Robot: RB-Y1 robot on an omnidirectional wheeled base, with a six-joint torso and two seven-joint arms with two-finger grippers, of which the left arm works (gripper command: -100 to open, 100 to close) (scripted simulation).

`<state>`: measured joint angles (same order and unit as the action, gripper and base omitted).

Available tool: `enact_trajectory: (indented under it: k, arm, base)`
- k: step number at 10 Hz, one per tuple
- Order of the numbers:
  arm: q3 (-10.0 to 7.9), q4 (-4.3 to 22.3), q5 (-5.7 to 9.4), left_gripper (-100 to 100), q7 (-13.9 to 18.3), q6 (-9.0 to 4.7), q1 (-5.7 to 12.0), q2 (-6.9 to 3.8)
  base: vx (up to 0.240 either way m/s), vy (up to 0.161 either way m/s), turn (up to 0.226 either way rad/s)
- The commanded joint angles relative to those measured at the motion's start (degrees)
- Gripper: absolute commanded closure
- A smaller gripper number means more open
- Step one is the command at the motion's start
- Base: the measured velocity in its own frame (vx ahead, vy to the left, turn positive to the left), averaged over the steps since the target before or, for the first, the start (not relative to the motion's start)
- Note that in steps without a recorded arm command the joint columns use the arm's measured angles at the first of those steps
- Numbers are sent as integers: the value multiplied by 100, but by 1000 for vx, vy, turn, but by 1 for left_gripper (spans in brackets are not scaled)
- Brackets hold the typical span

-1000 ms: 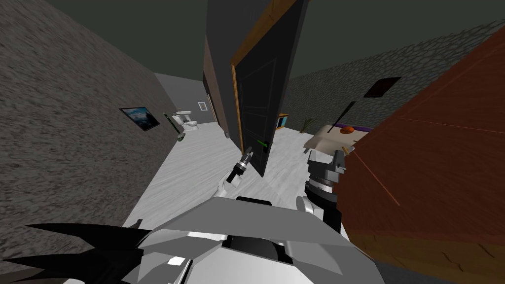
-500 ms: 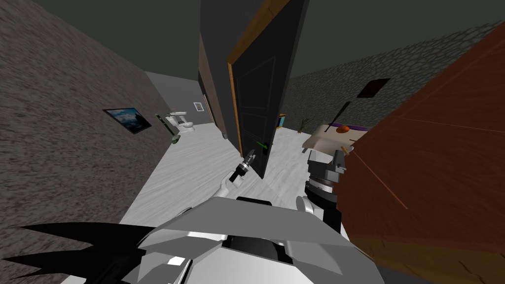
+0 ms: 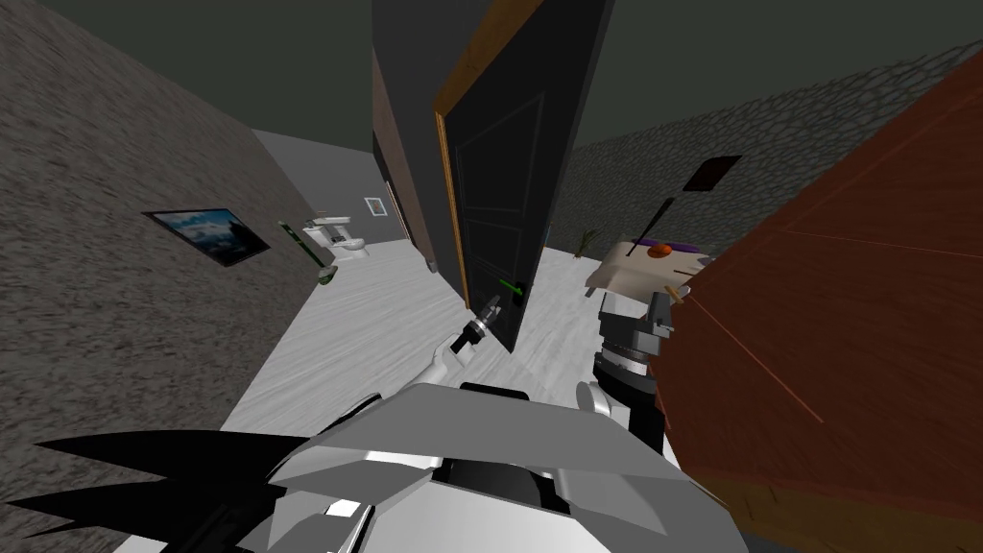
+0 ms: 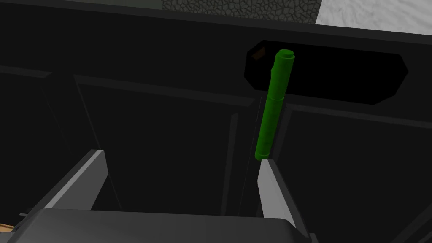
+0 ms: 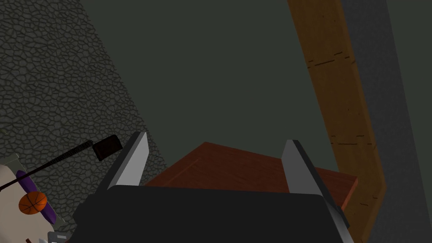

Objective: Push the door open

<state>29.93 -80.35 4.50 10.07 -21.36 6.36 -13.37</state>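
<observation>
Fingers (image 4: 80,185) of the left gripper (image 4: 181,157) stand spread wide with nothing between them, pointed square at the black panelled door (image 4: 160,139). I cannot tell whether the tips touch it. One tip sits just under the free end of the green lever handle (image 4: 272,114). The right gripper (image 5: 216,139), also open and empty, is held up beside a reddish-brown panel (image 3: 845,317) on my right. In the head view the door stands ajar in its wood-coloured frame (image 3: 448,192), free edge towards me, with the left gripper low beside that edge. Likely trouble: thin blades pushing so near the edge could slide off past the leaf, or a tip could snag the lever and twist the wrist. Crowding forward may scrape the right arm along the panel. Beyond, pale floor (image 3: 384,317) runs to a toilet (image 3: 336,233).
</observation>
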Motion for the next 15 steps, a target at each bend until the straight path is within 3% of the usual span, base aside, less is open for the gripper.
enact_trajectory:
  k: [1, 3, 4, 10, 11, 15]
  arm:
    - [105, 186, 35, -100, 79, 3, 101, -56]
    - [290, 506, 87, -100, 185, 28, 284, -114]
    - [290, 506, 87, -100, 185, 28, 284, -114]
    - [669, 1160, 193, -100, 401, 80, 658, -229]
    - [639, 1072, 185, -100, 380, 105, 622, -224]
    - [520, 1281, 167, -100, 325, 75, 663, -75]
  base:
    - [117, 47, -81]
    - [126, 88, -91]
    - [82, 87, -42]
    - [110, 70, -67]
    - [42, 30, -5]
    - [170, -106, -51]
